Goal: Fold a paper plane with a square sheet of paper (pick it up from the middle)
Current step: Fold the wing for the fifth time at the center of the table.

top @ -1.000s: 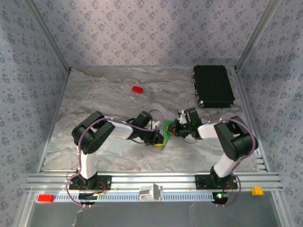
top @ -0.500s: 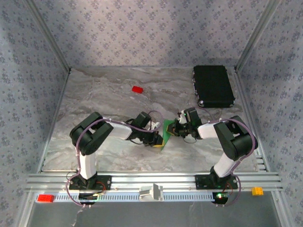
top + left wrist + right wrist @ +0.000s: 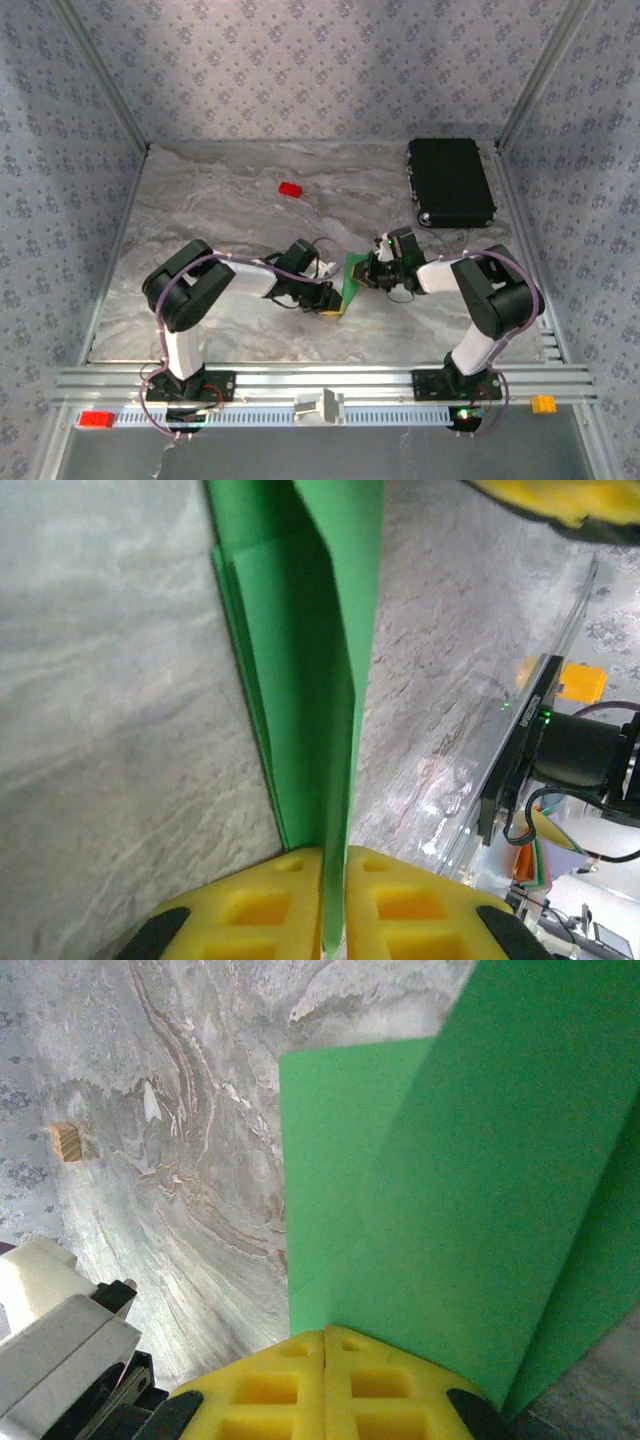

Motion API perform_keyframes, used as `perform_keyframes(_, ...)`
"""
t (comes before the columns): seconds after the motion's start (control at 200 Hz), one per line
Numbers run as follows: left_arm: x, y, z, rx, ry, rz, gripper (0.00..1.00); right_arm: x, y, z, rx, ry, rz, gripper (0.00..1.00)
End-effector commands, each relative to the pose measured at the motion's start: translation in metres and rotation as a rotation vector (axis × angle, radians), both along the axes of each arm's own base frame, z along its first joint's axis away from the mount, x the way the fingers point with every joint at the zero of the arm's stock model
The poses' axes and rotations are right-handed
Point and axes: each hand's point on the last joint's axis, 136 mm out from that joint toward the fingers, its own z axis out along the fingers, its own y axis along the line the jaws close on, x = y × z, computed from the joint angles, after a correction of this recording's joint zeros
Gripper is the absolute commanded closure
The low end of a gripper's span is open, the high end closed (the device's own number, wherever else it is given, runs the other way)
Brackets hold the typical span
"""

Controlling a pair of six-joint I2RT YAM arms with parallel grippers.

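Step in hand, my guess: making a crease with the left gripper holding the sheet and the right pressing it down. My left gripper (image 3: 335, 865) is clamped narrow on the thin, matte, bright green square sheet of paper (image 3: 352, 272), its edge pinched between the yellow pads. My right gripper (image 3: 326, 1345) is closed tight too, but the green sheet lies flat under its tips, so I judge it pressed down there, not pinched.

The paper sits mid-table toward the near edge, between the two grippers, already partly folded. The left wrist view shows stacked layers and one flap standing up. I can't tell if the bottom edge touches the grey marbled table (image 3: 220, 200).

To do it well:
- Hold the left pinch and the right press firm so the layers don't slide.
- Move the two wrists together so the thin paper doesn't tear or buckle.
- Line up the edges before pressing the fold flat.

Pose: both elbows are bent. My left forearm reaches right and my right forearm reaches left. The wrists are low and face each other, close together. The small red block (image 3: 290, 189) and the black rectangular case (image 3: 450, 180) lie well apart, farther back.
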Motion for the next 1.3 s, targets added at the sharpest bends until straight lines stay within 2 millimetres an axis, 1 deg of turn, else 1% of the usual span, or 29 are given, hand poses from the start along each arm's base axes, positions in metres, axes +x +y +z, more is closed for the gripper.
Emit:
perform_keyframes(0.0,-0.037,0.026,-0.023,0.127,0.121,-0.04,0.96,-0.016,-0.026,-0.043,-0.163,0.103,-0.049,0.93)
perform_keyframes(0.035,-0.037,0.026,-0.023,0.127,0.12,-0.041,1.0,-0.015,-0.026,-0.043,-0.164,0.101,-0.049,0.93)
perform_keyframes(0.215,-0.041,0.028,-0.025,0.137,0.126,-0.048,1.0,-0.016,-0.026,-0.044,-0.167,0.105,-0.049,0.93)
perform_keyframes(0.29,-0.042,0.029,-0.024,0.139,0.123,-0.05,0.95,-0.016,-0.026,-0.043,-0.165,0.106,-0.049,0.93)
perform_keyframes(0.325,-0.042,0.029,-0.023,0.139,0.119,-0.048,0.91,-0.016,-0.026,-0.044,-0.166,0.107,-0.049,0.93)
perform_keyframes(0.365,-0.042,0.029,-0.02,0.138,0.11,-0.047,0.9,-0.016,-0.026,-0.044,-0.166,0.107,-0.049,0.93)
perform_keyframes(0.47,-0.038,0.03,-0.007,0.139,0.058,-0.035,0.87,-0.016,-0.026,-0.043,-0.166,0.106,-0.05,0.93)
perform_keyframes(0.605,-0.025,0.034,0.015,0.142,-0.043,0.008,0.8,-0.015,-0.025,-0.043,-0.164,0.105,-0.05,0.93)
perform_keyframes(0.68,-0.016,0.034,0.03,0.123,-0.091,0.039,0.79,-0.015,-0.025,-0.042,-0.163,0.103,-0.049,0.93)
perform_keyframes(0.745,-0.006,0.03,0.044,0.097,-0.128,0.066,0.8,-0.015,-0.025,-0.041,-0.162,0.101,-0.05,0.93)
perform_keyframes(0.805,0.004,0.021,0.056,0.063,-0.151,0.081,0.82,-0.015,-0.025,-0.041,-0.162,0.103,-0.05,0.93)
perform_keyframes(0.859,0.01,0.011,0.063,0.035,-0.16,0.081,0.84,-0.015,-0.025,-0.041,-0.161,0.102,-0.05,0.93)
perform_keyframes(0.929,0.017,-0.001,0.068,0.009,-0.157,0.072,0.86,-0.015,-0.025,-0.041,-0.162,0.101,-0.052,0.93)
perform_keyframes(1.019,0.025,-0.015,0.068,-0.013,-0.142,0.061,0.89,-0.014,-0.024,-0.04,-0.157,0.1,-0.053,0.93)
perform_keyframes(1.094,0.027,-0.026,0.067,-0.033,-0.126,0.048,0.9,-0.015,-0.024,-0.04,-0.157,0.1,-0.053,0.93)
perform_keyframes(1.294,0.031,-0.045,0.052,-0.035,-0.094,0.031,0.94,-0.013,-0.023,-0.038,-0.157,0.094,-0.055,0.93)
